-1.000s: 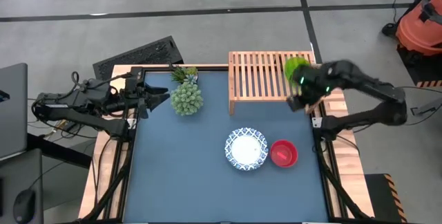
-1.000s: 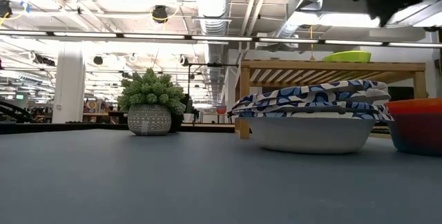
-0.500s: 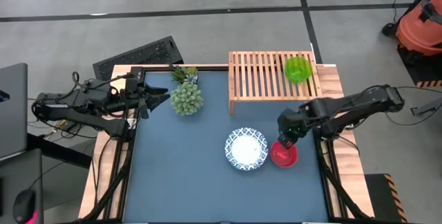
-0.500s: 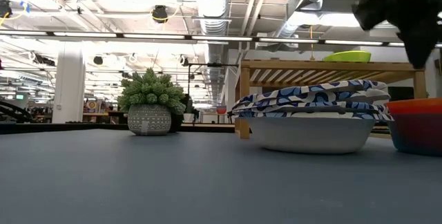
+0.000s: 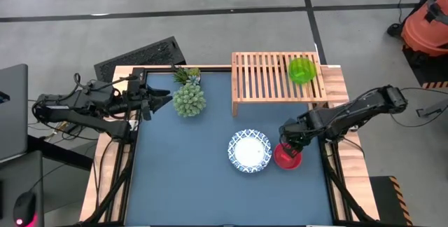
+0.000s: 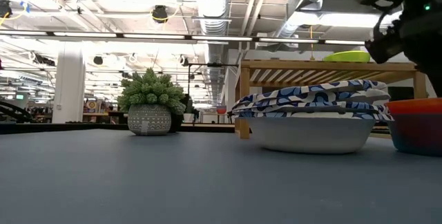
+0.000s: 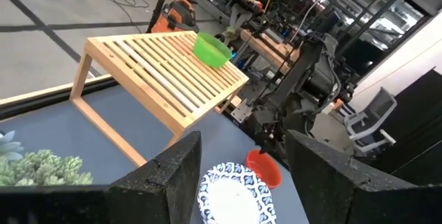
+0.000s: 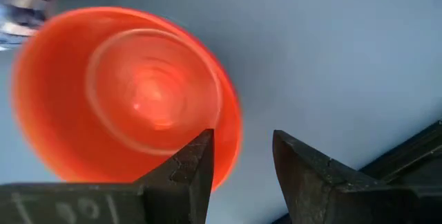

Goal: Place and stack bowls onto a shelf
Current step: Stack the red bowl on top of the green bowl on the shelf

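1. The right gripper (image 5: 289, 143) hangs directly over the red bowl (image 5: 287, 155), fingers spread apart, one finger (image 8: 190, 175) inside the rim and one outside.
2. The red bowl sits on the blue tabletop (image 5: 189, 178), just beside the white patterned bowl (image 5: 249, 150).
3. A lime green bowl (image 5: 302, 69) rests on the wooden shelf (image 5: 262, 76).
4. The left gripper (image 5: 162, 99) waits with its fingers apart at the table's left edge, near the spiky plant (image 5: 189, 99).

Bowls: one green (image 5: 302, 70), one red (image 5: 288, 157), one white (image 5: 249, 150); one shelf (image 5: 262, 77).

Glossy red bowl (image 8: 131, 92); slatted light-wood shelf (image 5: 269, 76)
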Action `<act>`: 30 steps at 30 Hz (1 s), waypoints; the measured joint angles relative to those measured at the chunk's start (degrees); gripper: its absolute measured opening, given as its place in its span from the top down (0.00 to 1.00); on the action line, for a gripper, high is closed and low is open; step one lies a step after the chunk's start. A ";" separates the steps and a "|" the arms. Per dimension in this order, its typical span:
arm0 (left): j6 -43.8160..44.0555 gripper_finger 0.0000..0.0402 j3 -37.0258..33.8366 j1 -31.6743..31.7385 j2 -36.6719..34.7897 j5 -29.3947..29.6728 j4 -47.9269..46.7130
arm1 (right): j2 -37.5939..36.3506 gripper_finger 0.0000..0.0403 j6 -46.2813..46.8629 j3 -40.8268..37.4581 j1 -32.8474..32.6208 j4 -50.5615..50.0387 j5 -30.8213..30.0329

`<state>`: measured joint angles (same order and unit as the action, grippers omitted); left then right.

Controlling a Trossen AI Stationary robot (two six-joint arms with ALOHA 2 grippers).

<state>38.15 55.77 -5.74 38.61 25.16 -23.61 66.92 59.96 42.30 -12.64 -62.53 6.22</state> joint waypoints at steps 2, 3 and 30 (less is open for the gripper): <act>0.04 0.51 0.00 0.00 0.02 0.01 0.04 | 0.00 0.57 -0.02 -0.56 0.02 0.79 -0.02; 0.04 0.51 0.00 0.00 0.02 0.01 0.04 | 0.00 0.57 -0.02 -0.61 0.02 0.91 0.00; -0.11 0.51 0.00 0.00 0.02 1.19 -0.01 | 0.81 0.71 -1.55 -2.88 0.02 3.60 1.06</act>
<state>38.04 55.77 -5.74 38.63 26.35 -23.62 67.72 58.41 39.42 -12.62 -58.94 7.27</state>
